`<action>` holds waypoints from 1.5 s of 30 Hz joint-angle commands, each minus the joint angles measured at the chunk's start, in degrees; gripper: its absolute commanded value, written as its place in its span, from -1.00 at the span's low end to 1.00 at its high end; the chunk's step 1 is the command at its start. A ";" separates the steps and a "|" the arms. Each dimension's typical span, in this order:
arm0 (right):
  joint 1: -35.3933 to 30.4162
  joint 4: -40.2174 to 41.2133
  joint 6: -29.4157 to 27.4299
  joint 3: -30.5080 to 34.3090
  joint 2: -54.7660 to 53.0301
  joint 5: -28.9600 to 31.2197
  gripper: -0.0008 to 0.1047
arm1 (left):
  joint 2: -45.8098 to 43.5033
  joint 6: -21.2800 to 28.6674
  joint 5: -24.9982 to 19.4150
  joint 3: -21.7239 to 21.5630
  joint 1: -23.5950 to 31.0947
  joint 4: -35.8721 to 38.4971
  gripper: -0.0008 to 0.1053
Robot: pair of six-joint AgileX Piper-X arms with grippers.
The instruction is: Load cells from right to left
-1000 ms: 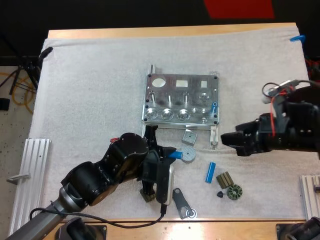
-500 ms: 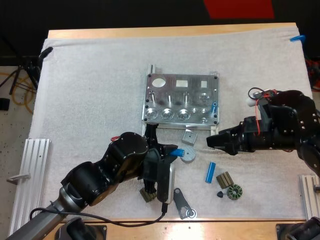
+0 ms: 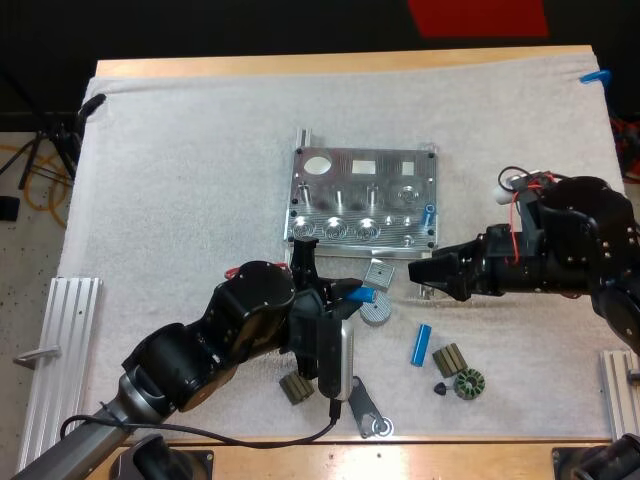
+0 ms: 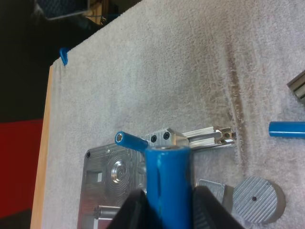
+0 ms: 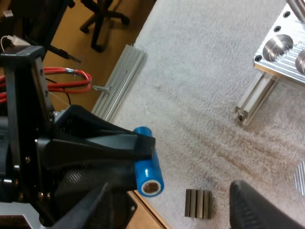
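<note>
The metal fixture (image 3: 365, 210) lies mid-mat, and a small blue piece (image 3: 429, 212) stands at its right front edge. My left gripper (image 3: 352, 296) is shut on a blue cylinder (image 3: 366, 296), just in front of the fixture. In the left wrist view the cylinder (image 4: 167, 186) stands upright between my fingers (image 4: 131, 210), with the fixture (image 4: 114, 176) beyond. My right gripper (image 3: 425, 275) is open at the fixture's front right corner, pointing left toward the held cylinder (image 5: 147, 167). A second blue cylinder (image 3: 421, 344) lies on the mat.
A round metal disc (image 3: 377, 310) and a small square block (image 3: 378, 272) lie by the left gripper. Dark parts (image 3: 460, 372) sit to the front right, another (image 3: 295, 388) under the left arm. A flat metal piece (image 3: 368, 410) lies near the front edge. Aluminium rails (image 3: 60, 340) flank the mat.
My right gripper has moved left to the fixture's front right corner. The left gripper has shifted slightly forward and right with the blue cylinder.
</note>
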 commanded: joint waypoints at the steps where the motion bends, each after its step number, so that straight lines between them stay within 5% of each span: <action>1: -0.02 -0.79 0.01 -0.12 -0.30 -0.90 0.03 | -0.42 -0.90 -0.56 -0.21 -0.12 -1.00 -0.98; 13: -0.02 -1.07 0.01 0.11 -0.15 1.00 0.03 | -0.42 -0.90 -0.56 -0.21 -0.12 -1.00 -0.98; 29: 2.37 -15.71 10.66 8.66 -0.15 -0.82 0.03 | -0.42 -0.90 -0.56 -0.21 -0.12 -4.55 -0.98; 35: 7.02 -18.47 12.69 8.66 0.00 6.12 0.03 | -0.42 -0.90 -0.56 -0.21 -0.12 -5.36 -0.98; 45: 7.31 -18.70 13.11 8.85 0.31 6.26 0.03 | -0.42 -0.90 -0.56 -0.21 -0.12 -8.86 -0.98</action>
